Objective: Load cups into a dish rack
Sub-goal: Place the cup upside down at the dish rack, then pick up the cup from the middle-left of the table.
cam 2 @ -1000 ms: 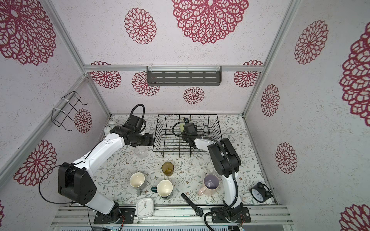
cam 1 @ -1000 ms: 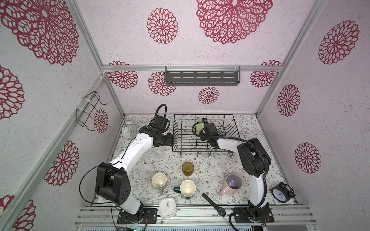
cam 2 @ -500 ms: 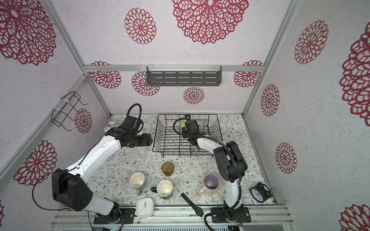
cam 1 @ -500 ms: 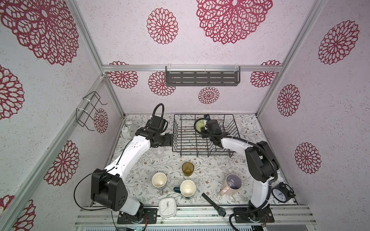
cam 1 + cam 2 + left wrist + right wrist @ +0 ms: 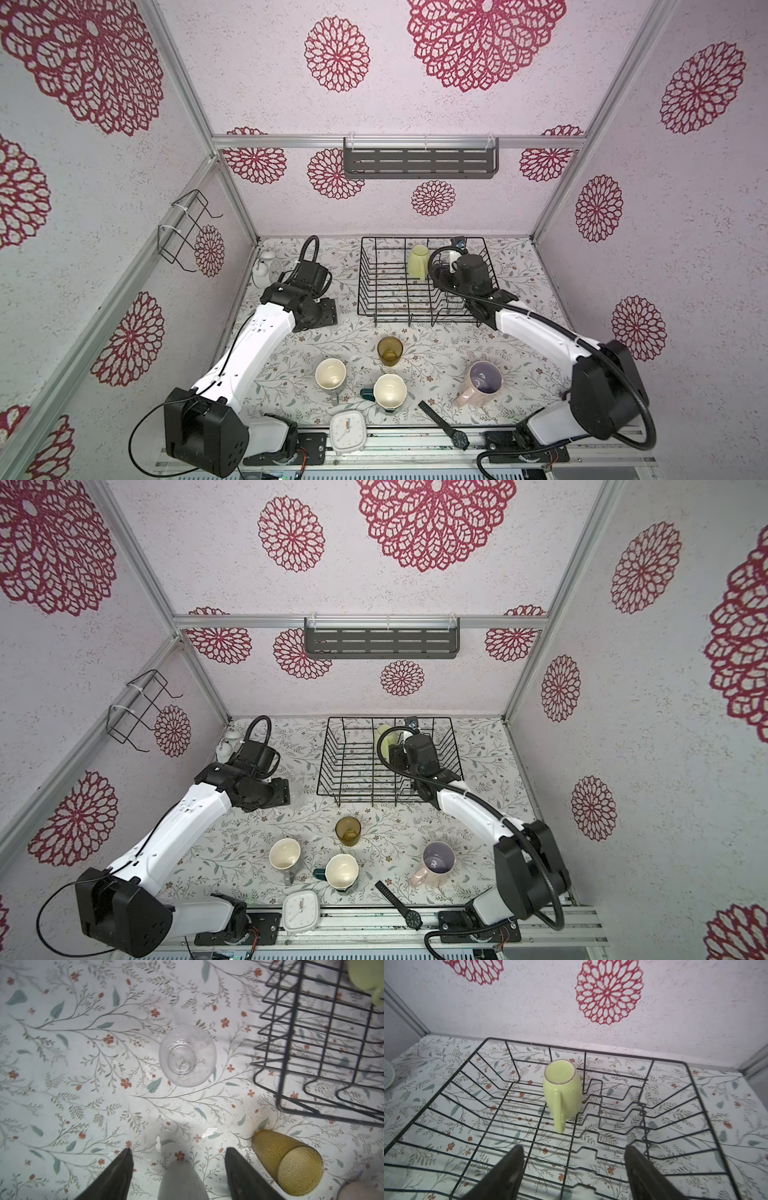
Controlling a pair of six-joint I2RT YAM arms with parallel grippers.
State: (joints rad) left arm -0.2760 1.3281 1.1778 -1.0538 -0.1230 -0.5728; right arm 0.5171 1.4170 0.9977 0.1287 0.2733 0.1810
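A lime-green mug [image 5: 562, 1088] stands base-up inside the black wire dish rack [image 5: 591, 1051], near its back wall, in both top views [image 5: 418, 262] [image 5: 384, 742]. My right gripper [image 5: 574, 1148] hangs open over the rack floor, a short way from the mug's handle, holding nothing. My left gripper [image 5: 178, 1149] is open above the tablecloth left of the rack [image 5: 365, 286], with a small clear glass [image 5: 187, 1055] upright just ahead of it. An amber tumbler [image 5: 390, 351], a grey mug [image 5: 330, 374], a teal mug [image 5: 389, 390] and a pink mug [image 5: 482, 382] stand on the table in front.
A white square alarm clock [image 5: 348, 430] and a black wristwatch [image 5: 444, 426] lie at the front edge. A white round clock [image 5: 264, 270] stands in the back left corner. A grey slotted shelf [image 5: 419, 162] and a wire holder [image 5: 187, 228] hang on the walls.
My right gripper opened, let go of the lime-green mug in the rack and drew back from it. The left arm shifted a little beside the rack.
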